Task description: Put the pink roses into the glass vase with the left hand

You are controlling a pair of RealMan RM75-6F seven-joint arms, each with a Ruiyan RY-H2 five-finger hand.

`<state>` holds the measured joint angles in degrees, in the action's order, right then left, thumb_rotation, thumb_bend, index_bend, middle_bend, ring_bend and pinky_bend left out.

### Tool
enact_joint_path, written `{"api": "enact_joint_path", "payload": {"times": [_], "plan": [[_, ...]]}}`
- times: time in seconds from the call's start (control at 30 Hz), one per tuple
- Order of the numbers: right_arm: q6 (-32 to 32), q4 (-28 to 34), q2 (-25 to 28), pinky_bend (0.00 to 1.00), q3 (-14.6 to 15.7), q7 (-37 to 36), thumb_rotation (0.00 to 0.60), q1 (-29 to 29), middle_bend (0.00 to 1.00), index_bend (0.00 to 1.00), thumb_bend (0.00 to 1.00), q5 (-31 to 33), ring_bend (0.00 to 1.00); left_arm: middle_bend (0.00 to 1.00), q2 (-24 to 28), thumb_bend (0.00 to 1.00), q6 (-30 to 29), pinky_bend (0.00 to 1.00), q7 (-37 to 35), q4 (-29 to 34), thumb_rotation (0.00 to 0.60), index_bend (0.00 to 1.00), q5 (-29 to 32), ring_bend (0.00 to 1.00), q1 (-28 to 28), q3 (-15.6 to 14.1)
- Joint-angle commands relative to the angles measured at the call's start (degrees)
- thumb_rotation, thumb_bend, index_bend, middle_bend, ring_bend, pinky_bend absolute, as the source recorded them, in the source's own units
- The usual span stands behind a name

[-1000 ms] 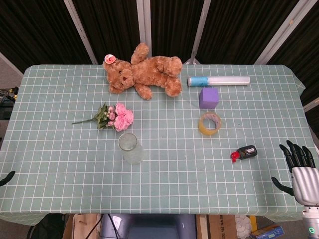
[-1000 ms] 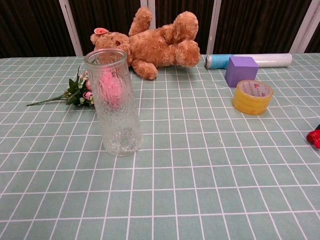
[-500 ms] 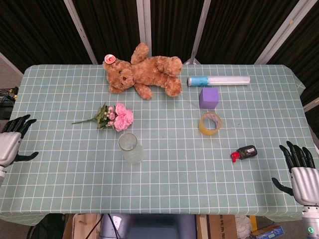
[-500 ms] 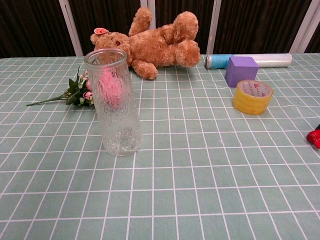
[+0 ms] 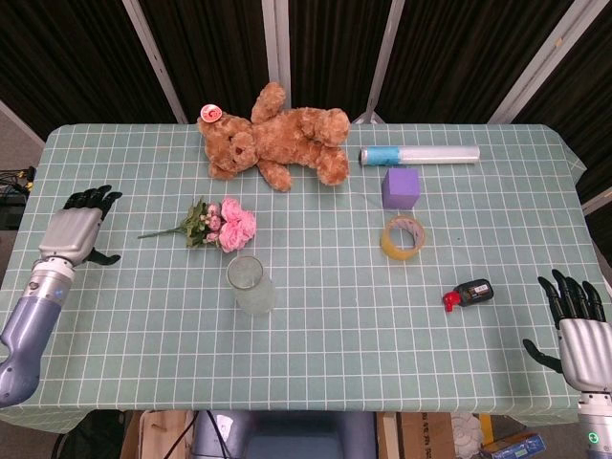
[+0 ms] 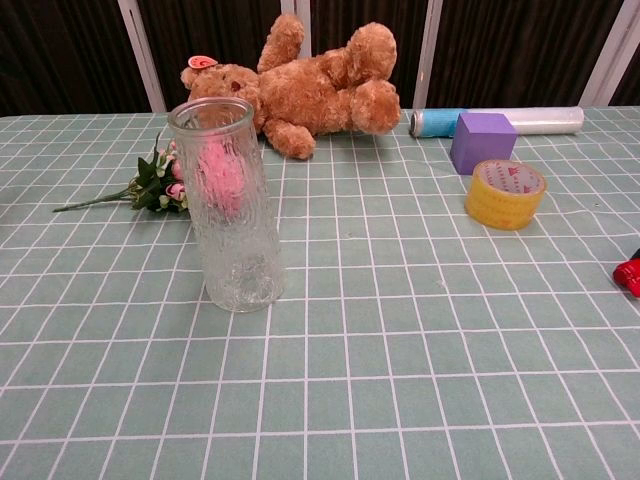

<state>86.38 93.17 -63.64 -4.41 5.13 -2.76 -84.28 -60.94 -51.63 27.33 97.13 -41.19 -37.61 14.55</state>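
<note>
The pink roses (image 5: 228, 225) lie flat on the green checked table (image 5: 325, 325), stem pointing left; in the chest view the roses (image 6: 165, 183) show partly behind the vase. The empty glass vase (image 5: 251, 285) stands upright just in front of them, large and near in the chest view (image 6: 228, 205). My left hand (image 5: 80, 231) hovers over the table's left part, fingers apart and empty, a short way left of the stem tip. My right hand (image 5: 577, 330) stays open by the front right corner. Neither hand shows in the chest view.
A brown teddy bear (image 5: 277, 137) lies at the back. A clear roll with a blue end (image 5: 419, 155), a purple cube (image 5: 401, 187) and a yellow tape roll (image 5: 403, 237) sit to the right. A small black and red item (image 5: 468, 294) lies near the right hand.
My left hand has come away from the table's front left edge and moved inward and back toward the roses' stem. The right hand and all objects have stayed put.
</note>
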Motion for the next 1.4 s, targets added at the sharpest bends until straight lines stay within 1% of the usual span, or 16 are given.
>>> {"api": "enact_joint_path", "payload": {"times": [0.03,0.13,0.27,0.47,0.63,0.87,1.0,1.1,1.17,1.23,1.3,1.4], "plan": [[-0.54,0.05,0.04,0.00,-0.07,0.00,0.600,-0.10,0.04,0.12,0.20,0.54,0.06,0.00,-4.74,0.20,2.67,0.05,5.75,-3.08,0.600,0.10,9.34,0.00,-6.58,-0.35],[-0.88,-0.05,0.11,0.00,-0.34,-0.06,0.600,-0.16,0.04,0.12,0.20,1.28,0.06,0.00,-8.26,0.20,2.46,0.05,7.73,-5.45,0.600,0.10,12.78,0.00,-9.82,-0.71],[-0.97,-0.34,0.06,0.00,-0.69,-0.24,0.600,-0.15,0.04,0.12,0.20,2.03,0.06,0.00,-13.23,0.19,1.48,0.05,9.55,-9.44,0.600,0.10,15.29,0.00,-13.02,-1.21],[-1.24,-0.76,-0.07,0.00,-1.08,-0.39,0.600,-0.28,0.04,0.12,0.20,2.78,0.06,0.00,-20.31,0.19,1.87,0.05,10.89,-16.58,0.600,0.10,17.37,0.00,-16.79,-1.70],[-1.25,-0.99,-0.21,0.00,-1.18,-0.36,0.600,-0.38,0.04,0.12,0.20,2.77,0.06,0.00,-24.56,0.19,1.44,0.05,11.04,-21.69,0.600,0.10,18.53,0.00,-18.56,-1.57],[-0.89,-0.94,-0.17,0.00,-1.19,-0.40,0.600,-0.15,0.04,0.12,0.20,2.82,0.06,0.00,-28.67,0.19,2.05,0.05,12.44,-26.19,0.600,0.10,19.09,0.00,-20.53,-2.06],[-0.62,-0.66,-0.19,0.00,-1.18,-0.08,0.600,-0.06,0.04,0.12,0.20,2.70,0.06,0.01,-30.99,0.20,3.59,0.06,11.33,-28.35,0.600,0.10,18.54,0.00,-21.15,-1.72],[-0.57,-0.62,-0.20,0.00,-1.13,-0.01,0.600,-0.07,0.04,0.12,0.20,2.51,0.06,0.06,-31.89,0.20,3.75,0.12,11.46,-29.29,0.600,0.12,17.83,0.04,-21.51,-2.07],[-0.52,-0.63,-0.20,0.00,-1.09,-0.18,0.600,-0.06,0.04,0.12,0.20,2.36,0.06,0.10,-32.32,0.25,2.99,0.16,11.49,-29.66,0.600,0.14,17.10,0.06,-21.57,-2.18],[-0.44,-0.69,-0.18,0.00,-1.07,-0.53,0.600,-0.02,0.05,0.12,0.20,2.22,0.06,0.12,-32.64,0.29,2.48,0.16,12.18,-29.94,0.600,0.15,17.01,0.06,-21.70,-2.52],[-0.26,-0.80,-0.23,0.00,-1.11,-0.82,0.600,0.03,0.05,0.12,0.20,2.13,0.06,0.14,-33.05,0.30,2.04,0.17,13.12,-30.35,0.600,0.17,17.20,0.08,-21.97,-2.77],[-0.10,-0.84,-0.29,0.00,-1.15,-0.97,0.600,0.06,0.05,0.12,0.20,2.03,0.06,0.19,-33.91,0.34,1.99,0.23,13.05,-31.36,0.600,0.21,16.86,0.13,-22.13,-2.62]]}}
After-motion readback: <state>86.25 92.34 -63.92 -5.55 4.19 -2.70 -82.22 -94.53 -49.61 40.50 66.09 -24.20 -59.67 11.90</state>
